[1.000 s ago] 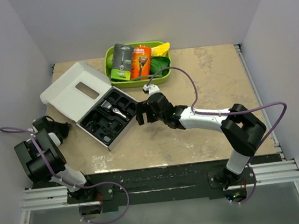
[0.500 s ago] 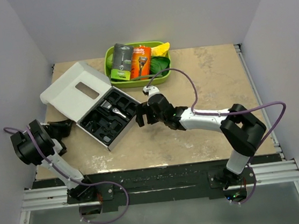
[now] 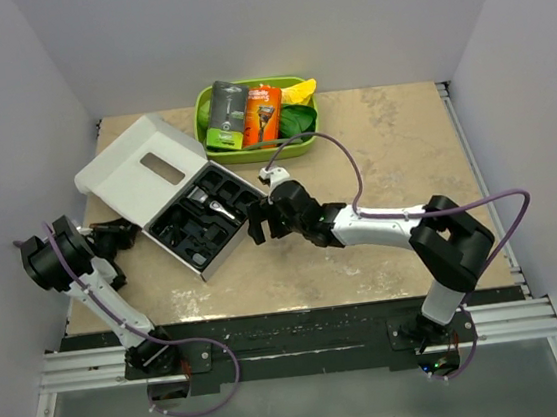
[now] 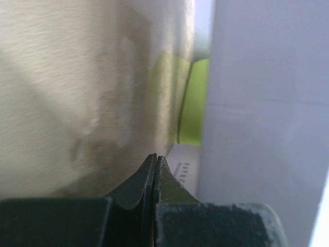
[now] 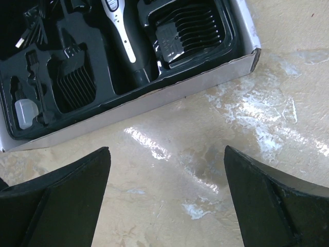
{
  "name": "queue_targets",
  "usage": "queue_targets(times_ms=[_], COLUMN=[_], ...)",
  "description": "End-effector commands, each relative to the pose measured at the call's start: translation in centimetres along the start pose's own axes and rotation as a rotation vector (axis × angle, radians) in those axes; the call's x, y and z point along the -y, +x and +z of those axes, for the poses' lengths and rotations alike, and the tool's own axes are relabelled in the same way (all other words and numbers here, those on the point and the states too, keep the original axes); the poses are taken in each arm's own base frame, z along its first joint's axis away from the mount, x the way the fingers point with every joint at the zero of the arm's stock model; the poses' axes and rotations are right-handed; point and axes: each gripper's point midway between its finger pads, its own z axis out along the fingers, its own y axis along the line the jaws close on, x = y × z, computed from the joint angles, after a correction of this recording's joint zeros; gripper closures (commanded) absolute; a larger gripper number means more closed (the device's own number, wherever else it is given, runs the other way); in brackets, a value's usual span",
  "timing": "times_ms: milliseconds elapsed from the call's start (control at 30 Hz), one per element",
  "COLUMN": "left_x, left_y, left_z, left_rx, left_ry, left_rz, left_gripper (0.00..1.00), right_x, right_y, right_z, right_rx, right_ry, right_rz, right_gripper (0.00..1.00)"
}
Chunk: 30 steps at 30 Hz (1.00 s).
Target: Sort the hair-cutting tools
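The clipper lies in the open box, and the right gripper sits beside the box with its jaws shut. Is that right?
No: the right wrist view shows the jaws of the right gripper spread wide open. The clipper does lie in the open box, with the gripper beside it.

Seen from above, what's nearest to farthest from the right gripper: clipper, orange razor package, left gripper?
1. Clipper, in the box beside the right gripper.
2. Orange razor package, in the green tray behind.
3. Left gripper, beyond the box, far left.
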Motion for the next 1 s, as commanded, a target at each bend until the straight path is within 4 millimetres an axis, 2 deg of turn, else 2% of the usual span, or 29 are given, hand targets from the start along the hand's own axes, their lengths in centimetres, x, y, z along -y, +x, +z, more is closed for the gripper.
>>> queue_targets(times_ms=[0,167,267,633,767,933,967], left_x=[9.5,10.7,12.2,17.2,18.5,19.0,19.4], left_y=[-2.2,-2.1,-1.9,0.6,1.5,2.6,2.9], left_z=[-0.9,-1.4,-1.6,-3.1,-3.8,-4.5,-5.0], left_rx=[0.053,0.062,0.067,0.04,0.039,0.037,0.038], left_ry=[0.33,0.385,0.422,0.532,0.523,0.503,0.506], left_rz=[0.297,0.283,0.305,0.372,0.424,0.473,0.484], left_gripper=[1.0,1.0,1.0,1.0,1.0,1.0,1.0], right_x=[-1.4,-2.5,-2.9,-4.2,-3.9,-1.8,-1.4], right_y=[-0.9,0.1,0.4,1.7,1.8,1.1,0.8], right_z=[-0.9,-0.9,-0.9,-1.1,-1.4,-2.4,-3.2], right_rx=[0.037,0.02,0.013,-0.014,-0.019,0.004,0.013], right_ry=[-0.045,-0.063,-0.066,-0.078,-0.062,0.055,0.076], right_rz=[-0.021,-0.044,-0.057,-0.098,-0.104,-0.071,-0.051], right_gripper=[0.06,0.06,0.06,0.06,0.06,0.05,0.05])
